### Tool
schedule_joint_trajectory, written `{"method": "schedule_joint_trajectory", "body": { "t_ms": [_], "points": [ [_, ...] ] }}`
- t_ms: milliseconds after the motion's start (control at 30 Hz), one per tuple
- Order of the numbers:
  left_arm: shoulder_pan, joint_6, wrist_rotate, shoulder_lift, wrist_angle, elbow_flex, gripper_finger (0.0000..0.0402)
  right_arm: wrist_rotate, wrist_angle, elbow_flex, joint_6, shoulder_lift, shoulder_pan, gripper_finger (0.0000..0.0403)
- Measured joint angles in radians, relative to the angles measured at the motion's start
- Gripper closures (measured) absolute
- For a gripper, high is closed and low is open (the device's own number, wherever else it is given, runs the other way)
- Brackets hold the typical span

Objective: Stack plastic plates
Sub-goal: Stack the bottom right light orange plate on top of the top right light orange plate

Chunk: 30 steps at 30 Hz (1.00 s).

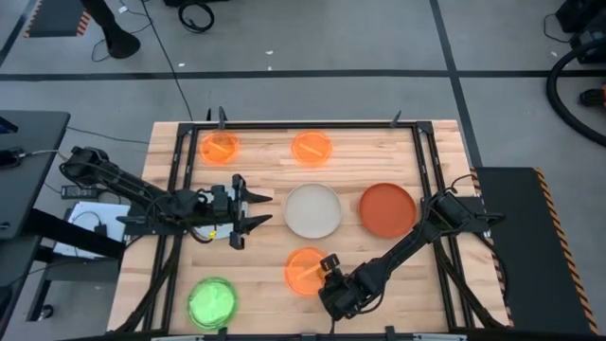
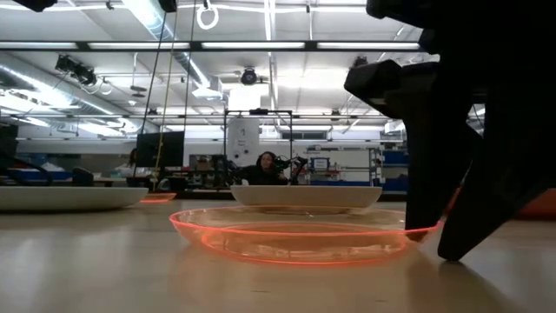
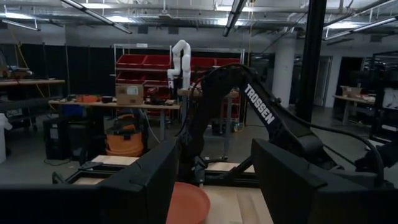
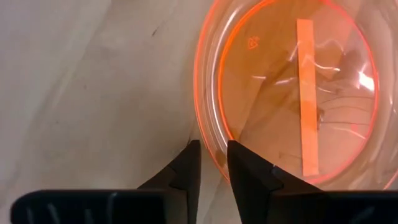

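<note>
I held the right gripper [image 1: 329, 268] low at the front of the table [image 1: 379, 152], at roughly 6 o'clock from the off-white plate [image 1: 312, 210]. The right arm ran in from its base at 3 o'clock, folded down and reached diagonally toward the front edge, wrist pitched down at the board. In the right wrist view the two dark fingers [image 4: 186, 165] stood nearly closed, one outside and one inside the rim of the translucent neon orange plate [image 4: 292, 93], straddling its edge. The rim sat in the narrow gap between them; I could not tell whether the pads actually pinched it. In the low view that plate [image 2: 295, 233] lay flat on the wood with the gripper's dark bulk at its edge.

The left gripper [image 1: 258, 208] hovered at 9 o'clock of the off-white plate, the arm stretched level from the table's left side, fingers about half open and holding nothing. Its wrist view looked across at the rust red-orange plate [image 3: 186, 204] and the right arm [image 3: 249, 106] beyond it.

Remaining plates: the rust red-orange one [image 1: 388, 209] lay at 3 o'clock of the off-white plate; two neon orange plates [image 1: 220, 148] [image 1: 311, 146] lay apart along the far edge; a neon green plate [image 1: 212, 302] lay at the front-left corner.
</note>
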Motion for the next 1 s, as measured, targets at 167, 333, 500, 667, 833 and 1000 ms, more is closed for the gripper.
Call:
{"method": "schedule_joint_trajectory", "body": {
  "t_ms": [167, 333, 500, 667, 833, 1000],
  "points": [
    [-0.001, -0.001, 0.0, 0.0, 0.0, 0.0, 0.0189, 0.005, 0.006, 0.0, -0.114, 0.0, 0.001, 0.0341],
    [-0.001, -0.002, 0.0, 0.0, 0.0, 0.0, 0.0189, 0.011, 0.028, -0.001, -0.212, 0.0, -0.012, 0.0388],
    [-0.008, -0.002, 0.0, 0.0, 0.0, 0.0, 0.0189, -0.05, 0.054, 0.003, -0.275, 0.0, -0.023, 0.0393],
    [-0.022, 0.024, 0.0, 0.0, 0.0, 0.0, 0.0189, -0.117, -0.028, 0.108, -0.3, -0.047, 0.017, 0.0398],
    [-0.034, 0.015, -0.001, -0.009, -0.024, 0.0, 0.0189, -0.092, -0.176, 0.249, -0.289, -0.142, 0.018, 0.0398],
    [-0.073, 0.022, -0.017, -0.07, -0.084, 0.0, 0.0189, 0.036, -0.335, 0.282, -0.246, -0.264, -0.066, 0.0398]
  ]
}}
